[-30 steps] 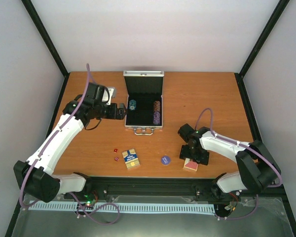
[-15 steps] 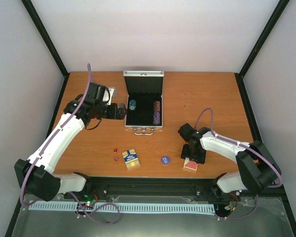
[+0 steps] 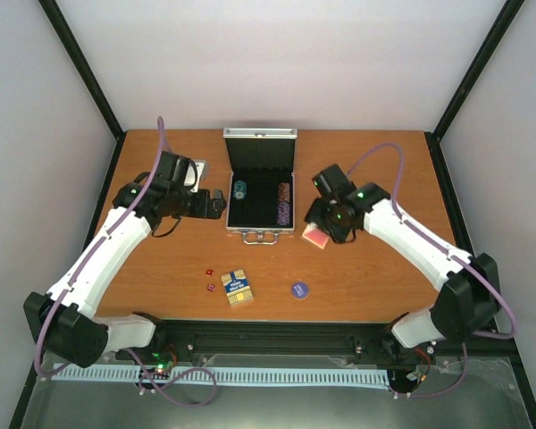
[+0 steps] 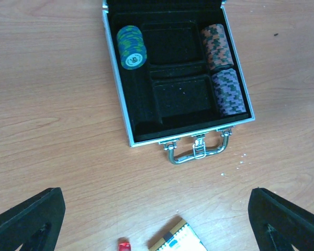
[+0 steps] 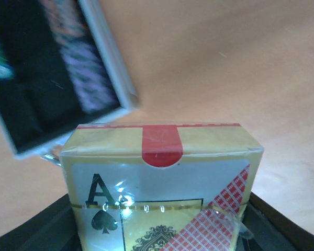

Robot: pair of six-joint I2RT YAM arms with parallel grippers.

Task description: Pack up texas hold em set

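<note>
Red deck [image 3: 316, 239] moved beside case [image 3: 260, 133], right gripper [image 3: 319, 233] clamping it, sealed end outward.

The silver case [image 3: 259, 198] is lying open at the far middle of the desk [image 3: 384, 170], with its lid [image 3: 260, 134] standing up and its handle [image 3: 259, 238] facing near. Chips [image 4: 131, 46] are sitting on edge inside, 1 green-blue row at left and 2 rows at right. The right hand [image 3: 320, 231] is gripping the red deck [image 3: 316, 239] just right of the handle. The blue-yellow deck [image 3: 237, 287], 2 red dice [image 3: 209, 279] and the blue disc [image 3: 298, 290] are lying near the front edge.
</note>
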